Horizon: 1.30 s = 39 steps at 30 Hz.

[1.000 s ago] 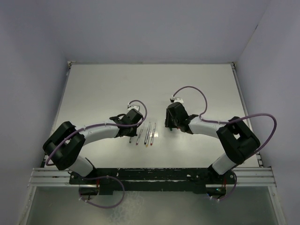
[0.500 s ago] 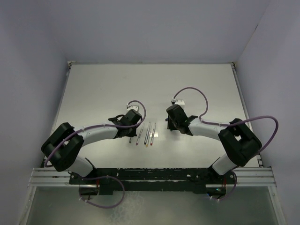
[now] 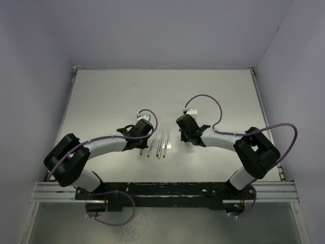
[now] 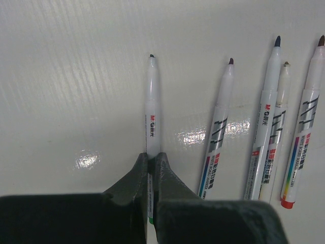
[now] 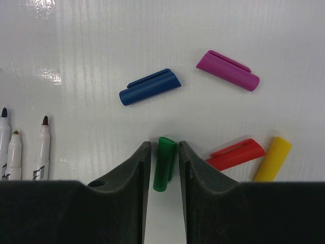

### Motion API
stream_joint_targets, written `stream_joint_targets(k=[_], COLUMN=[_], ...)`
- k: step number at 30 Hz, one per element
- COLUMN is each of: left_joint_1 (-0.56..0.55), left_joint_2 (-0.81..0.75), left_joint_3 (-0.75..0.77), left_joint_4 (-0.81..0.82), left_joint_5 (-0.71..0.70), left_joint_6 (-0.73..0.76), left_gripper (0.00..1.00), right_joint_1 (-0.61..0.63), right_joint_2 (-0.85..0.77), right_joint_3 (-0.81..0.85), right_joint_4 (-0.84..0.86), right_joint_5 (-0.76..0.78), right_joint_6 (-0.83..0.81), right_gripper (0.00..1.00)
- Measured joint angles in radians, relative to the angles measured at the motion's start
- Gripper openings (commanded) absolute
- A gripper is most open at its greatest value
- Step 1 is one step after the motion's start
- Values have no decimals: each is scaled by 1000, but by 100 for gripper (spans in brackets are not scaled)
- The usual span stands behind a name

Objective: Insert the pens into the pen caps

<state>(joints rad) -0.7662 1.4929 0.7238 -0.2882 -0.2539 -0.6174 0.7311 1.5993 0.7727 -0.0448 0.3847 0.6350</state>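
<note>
Pinching a thin silvery-white marker pen in the fully closed left gripper, near the middle of the white worktop. Straddling a stubby green plastic cap with the right gripper, narrowly parted, not yet gripping. Leaving all five pens uncapped.

A white table with a faintly ribbed, glossy top catching patches of glare, enclosed at the back and both sides by plain pale lavender walls; a slotted aluminium rail runs along its near edge
</note>
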Motion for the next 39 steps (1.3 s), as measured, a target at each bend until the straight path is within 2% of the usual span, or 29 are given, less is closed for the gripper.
stream_joint_targets(k=[14,17,21,22,39], left_joint_1=[0,0,0,0,0], left_joint_2=[-2,-2,-2,-2,-46], left_joint_3=[-2,-2,-2,-2,-29], left_joint_4=[3,3,3,3,-13], left_joint_5=[1,1,1,1,9], left_joint_6=[0,0,0,0,5], left_gripper=[0,0,0,0,0], right_joint_1=[43,43,43,43,50], right_joint_2=[6,6,6,6,-26], right_joint_3=[9,9,8,7,9], right_joint_4=[-25,-26,-31,-31,-37], right_joint_5=[18,18,18,18,-22], right_joint_6=[57,63,70,75,40], right_gripper=[30,23,2,0,0])
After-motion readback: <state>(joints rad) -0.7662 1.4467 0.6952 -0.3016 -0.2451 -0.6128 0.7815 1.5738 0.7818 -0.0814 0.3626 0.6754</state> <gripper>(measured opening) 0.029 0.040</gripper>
